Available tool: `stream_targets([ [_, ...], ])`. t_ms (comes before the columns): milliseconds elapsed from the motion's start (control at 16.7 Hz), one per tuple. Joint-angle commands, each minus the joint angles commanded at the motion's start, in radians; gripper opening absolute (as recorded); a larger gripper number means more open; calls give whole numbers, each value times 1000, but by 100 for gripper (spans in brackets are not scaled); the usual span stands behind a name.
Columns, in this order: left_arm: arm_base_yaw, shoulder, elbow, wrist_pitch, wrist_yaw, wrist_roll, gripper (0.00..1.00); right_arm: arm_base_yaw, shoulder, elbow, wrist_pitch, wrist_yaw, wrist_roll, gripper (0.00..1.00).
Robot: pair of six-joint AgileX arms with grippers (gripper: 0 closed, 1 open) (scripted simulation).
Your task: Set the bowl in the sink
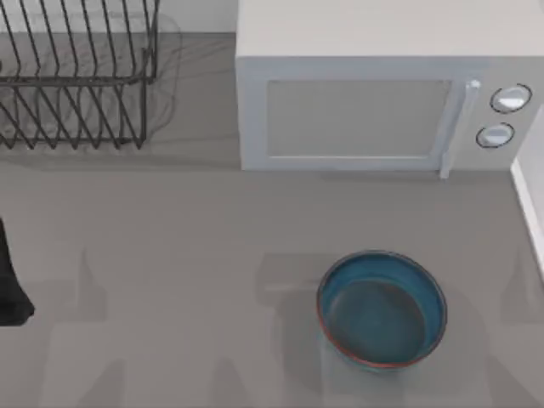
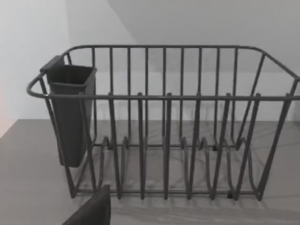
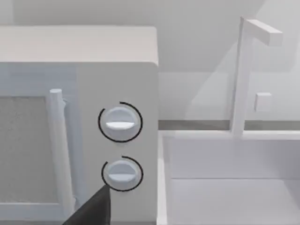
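A: At the bench's [image 1: 170, 255] far left edge, what do you see?
B: My left arm [image 1: 10, 280], a dark shape parked there. I cannot tell how its gripper stands. Behind it, at the back left, sits a wire dish rack [image 1: 76, 76]; my left wrist view faces the rack [image 2: 164, 122], with a dark cutlery cup [image 2: 70, 117] hung on one end.

A: And further right?
B: The microwave [image 1: 374, 93] stands at the back, door shut, two knobs [image 1: 508, 99] on its right side. In front of it, well apart, the bowl [image 1: 382, 308] rests upright on the bench.

A: The sink?
B: Just beside the microwave's right side; my right wrist view shows the sink [image 3: 225, 187] and its faucet [image 3: 243, 70]. My right gripper's state I cannot tell.
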Motion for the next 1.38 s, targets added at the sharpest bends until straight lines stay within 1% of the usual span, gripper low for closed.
stream_targets([
  [240,0,0,0,0,0,0,100,15,32,32,-30,-1,14,100],
  [480,0,0,0,0,0,0,100,86,223,208,-186,-2,87,100],
  [660,0,0,0,0,0,0,100,163,475,400,-361,-1,167,100],
  [1080,0,0,0,0,0,0,100,363,1163,882,-824,0,372,100],
  [1380,0,0,0,0,0,0,100,477,1515,1163,-1077,0,488,100],
])
